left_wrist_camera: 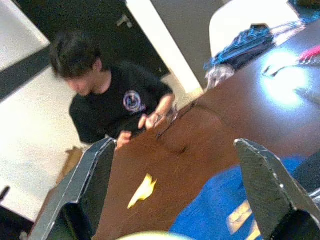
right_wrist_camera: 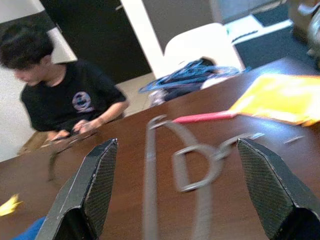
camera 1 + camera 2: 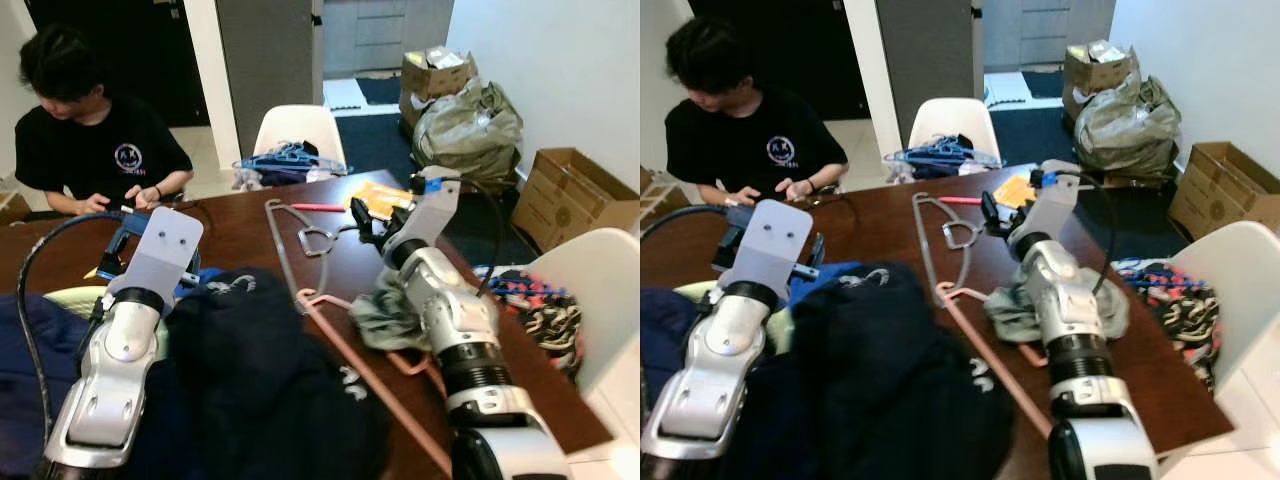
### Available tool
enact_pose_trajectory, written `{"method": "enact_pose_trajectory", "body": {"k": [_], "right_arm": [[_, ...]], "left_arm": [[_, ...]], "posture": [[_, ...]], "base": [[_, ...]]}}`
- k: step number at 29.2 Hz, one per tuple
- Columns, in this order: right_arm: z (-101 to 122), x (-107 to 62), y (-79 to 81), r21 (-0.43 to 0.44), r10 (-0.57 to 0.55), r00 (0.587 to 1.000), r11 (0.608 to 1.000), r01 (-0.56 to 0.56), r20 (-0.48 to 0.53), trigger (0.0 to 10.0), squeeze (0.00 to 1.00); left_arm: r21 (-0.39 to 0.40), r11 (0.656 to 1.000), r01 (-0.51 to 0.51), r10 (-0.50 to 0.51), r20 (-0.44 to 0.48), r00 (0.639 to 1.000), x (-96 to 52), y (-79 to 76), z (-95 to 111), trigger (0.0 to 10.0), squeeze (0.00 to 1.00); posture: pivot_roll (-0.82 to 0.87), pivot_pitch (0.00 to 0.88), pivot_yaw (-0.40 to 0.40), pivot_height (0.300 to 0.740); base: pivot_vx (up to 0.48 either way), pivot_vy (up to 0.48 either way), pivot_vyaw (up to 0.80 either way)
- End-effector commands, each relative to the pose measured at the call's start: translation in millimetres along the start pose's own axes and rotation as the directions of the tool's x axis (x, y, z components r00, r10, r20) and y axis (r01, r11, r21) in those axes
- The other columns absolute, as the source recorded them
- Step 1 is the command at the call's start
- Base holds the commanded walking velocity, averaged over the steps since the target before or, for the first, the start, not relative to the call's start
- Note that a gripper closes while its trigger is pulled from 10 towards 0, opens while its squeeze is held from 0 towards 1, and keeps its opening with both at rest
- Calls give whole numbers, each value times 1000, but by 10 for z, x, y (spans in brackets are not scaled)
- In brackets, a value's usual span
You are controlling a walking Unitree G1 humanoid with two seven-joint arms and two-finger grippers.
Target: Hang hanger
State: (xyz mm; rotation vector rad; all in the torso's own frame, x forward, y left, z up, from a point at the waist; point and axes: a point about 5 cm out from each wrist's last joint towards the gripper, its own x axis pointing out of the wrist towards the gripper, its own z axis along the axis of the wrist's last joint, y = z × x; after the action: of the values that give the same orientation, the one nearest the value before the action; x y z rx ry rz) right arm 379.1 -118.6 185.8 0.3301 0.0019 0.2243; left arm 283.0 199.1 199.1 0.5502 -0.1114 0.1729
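A grey hanger (image 3: 285, 245) lies flat on the dark wooden table (image 3: 235, 230), its hook toward the table's middle. Closer to me a pink hanger (image 3: 345, 345) lies beside a dark navy garment (image 3: 250, 380) and partly under a grey-green cloth (image 3: 385, 315). My right gripper (image 3: 365, 222) hovers open just right of the grey hanger (image 2: 150, 170), which lies between and beyond its fingers (image 2: 90, 190). Over the blue clothes at the left, my left gripper (image 1: 175, 200) is open and holds nothing.
A person (image 3: 90, 130) sits at the table's far left, hands on the tabletop. A white chair (image 3: 298, 125) behind the table holds several blue hangers (image 3: 290, 158). A red pen (image 3: 318, 207) and yellow paper (image 3: 380, 195) lie nearby. Boxes (image 3: 575, 195) and a bag (image 3: 468, 125) stand at right.
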Motion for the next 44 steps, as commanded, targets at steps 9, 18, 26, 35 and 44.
{"method": "enact_pose_trajectory", "body": {"k": [9,18,26,35,44], "right_arm": [[24,37,125,-7,54,999,998,-54,0,10000,0],[30,51,172,-7,75,997,997,-75,-1,10000,0],[32,49,170,-9,77,997,997,-77,-1,10000,0],[30,56,194,-14,89,996,996,-89,-5,10000,0],[27,61,215,-17,98,995,995,-98,-6,10000,0]], "left_arm": [[-3,1000,-29,29,-16,999,-69,76,71,10000,0],[-14,998,-54,53,-65,997,-106,16,33,10000,0],[-20,998,-57,56,-83,995,-124,11,24,10000,0],[-79,996,-50,43,-96,994,-157,30,47,10000,0],[-81,995,-55,48,-81,996,-141,-1,73,10000,0]], "posture": [[106,0,1,740],[109,0,-2,740],[109,0,-2,740],[114,0,-6,740],[113,0,-6,740]], "base": [[0,130,0],[0,-360,0],[0,0,0],[0,-53,0],[0,-267,0]]}}
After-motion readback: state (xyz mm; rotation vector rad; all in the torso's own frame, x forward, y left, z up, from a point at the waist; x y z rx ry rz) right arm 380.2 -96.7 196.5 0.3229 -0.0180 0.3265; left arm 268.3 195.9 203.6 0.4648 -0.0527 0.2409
